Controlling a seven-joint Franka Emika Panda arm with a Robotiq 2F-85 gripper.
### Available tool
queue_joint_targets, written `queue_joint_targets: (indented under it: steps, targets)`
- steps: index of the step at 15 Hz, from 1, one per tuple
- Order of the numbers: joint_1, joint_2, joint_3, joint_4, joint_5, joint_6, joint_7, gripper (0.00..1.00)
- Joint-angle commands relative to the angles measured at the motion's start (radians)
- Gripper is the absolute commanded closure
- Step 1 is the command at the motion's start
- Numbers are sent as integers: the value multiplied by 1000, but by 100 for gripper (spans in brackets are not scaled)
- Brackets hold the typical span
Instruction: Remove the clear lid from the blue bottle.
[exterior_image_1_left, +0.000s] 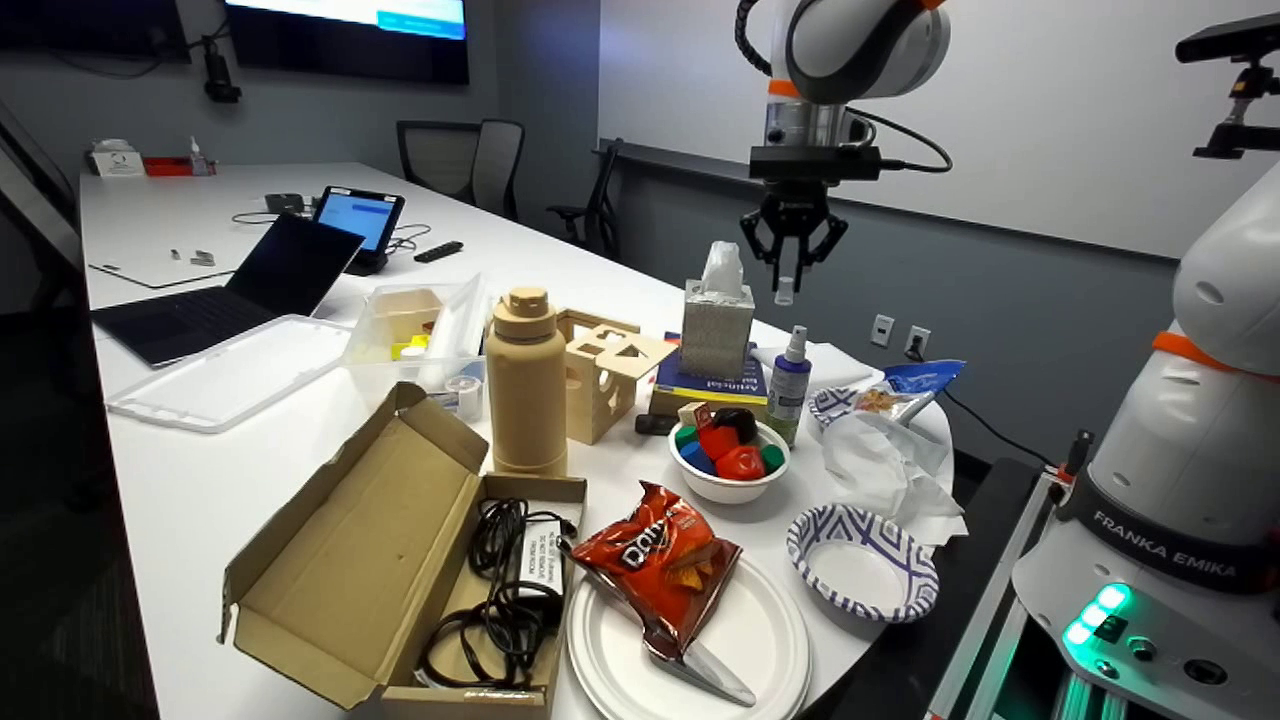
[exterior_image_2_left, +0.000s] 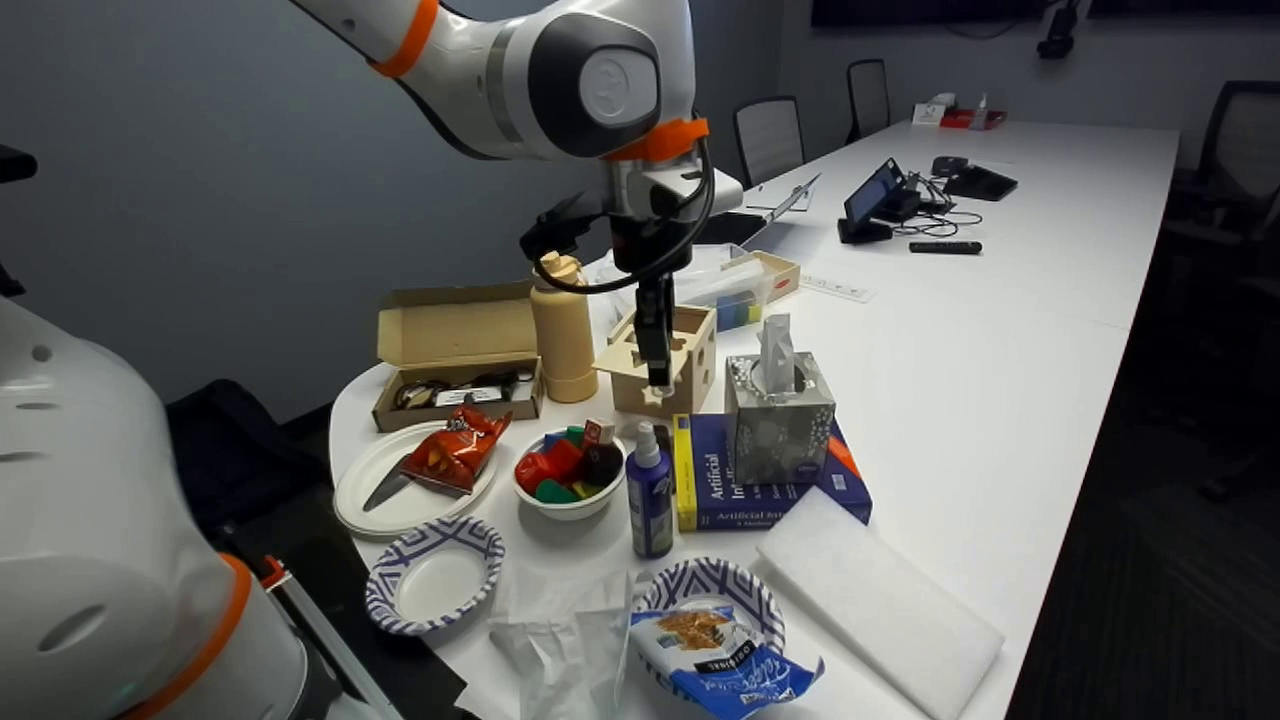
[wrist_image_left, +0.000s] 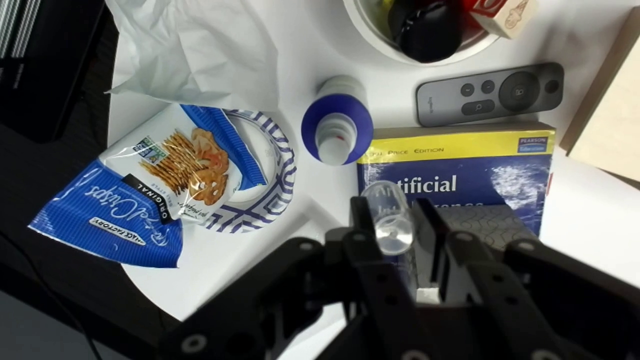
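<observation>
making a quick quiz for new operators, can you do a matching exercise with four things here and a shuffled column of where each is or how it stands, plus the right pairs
Things
1. clear lid
2. blue bottle
3. red chip bag
4. tissue box

Places and states
A. on a round white plate
B. on top of a thick book
C. held in the air between the jaws
D. standing upright with its spray nozzle uncovered

Right pairs
1-C
2-D
3-A
4-B
</observation>
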Motion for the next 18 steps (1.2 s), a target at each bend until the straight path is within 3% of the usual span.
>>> queue_joint_targets:
  steps: [1, 11, 18]
  targets:
    - [-1, 37, -2, -4, -28, 18, 34, 94]
    - [-58, 191, -101, -72, -55, 291, 139, 94]
    - [-35, 318, -166, -77, 35, 357, 107, 94]
